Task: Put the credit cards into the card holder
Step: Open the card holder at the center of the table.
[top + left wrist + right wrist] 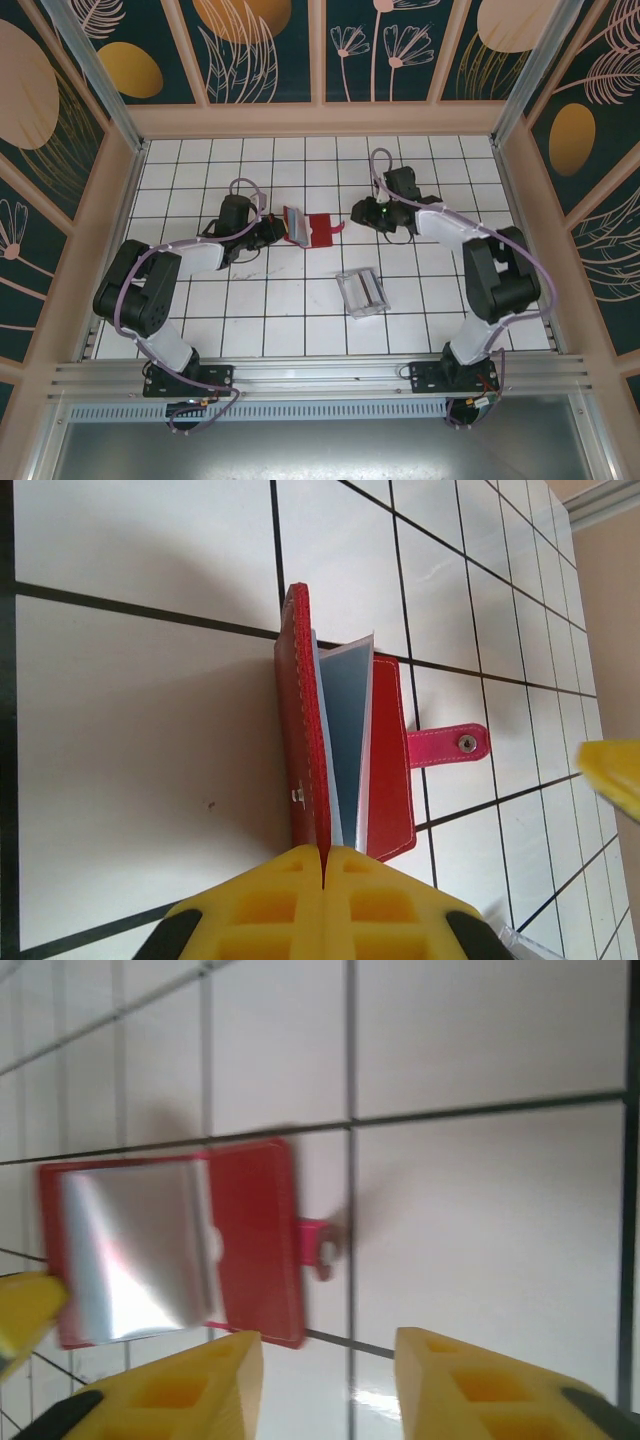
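Two grippers face each other across the card holder (320, 228), and we think each is placed with a purpose. The left gripper (322, 855) is pinched fully shut on the near edge of the holder's red cover (298, 720). That cover stands on edge straight ahead of its fingertips, while the other half lies flat on the tabletop (130, 730) just to the side. We judge this pinch is there to prop the case open and keep it from sliding. Between the two halves, just beyond the left gripper's tips, pale leaves (347, 730) fan upward. Whether they are credit cards or the holder's own sleeves we cannot tell. The clasp tab (450, 745) points away from the raised cover, toward the right gripper (325, 1352).

The right gripper has its jaws parted about halfway, with nothing between them and only bare tile below the gap. It sits close to the tab side of the card holder (255, 1230), which lies ahead of its fingertips and a little to one side. From this side the glossy leaf (140, 1250) faces it, and a finger of the left gripper (25, 1310) shows at the holder's far end.

We read the right gripper's empty, open jaws as readiness to take a card or leaf. A clear slotted tray (362, 292) rests behind the right gripper toward the arm bases, well apart from both grippers.
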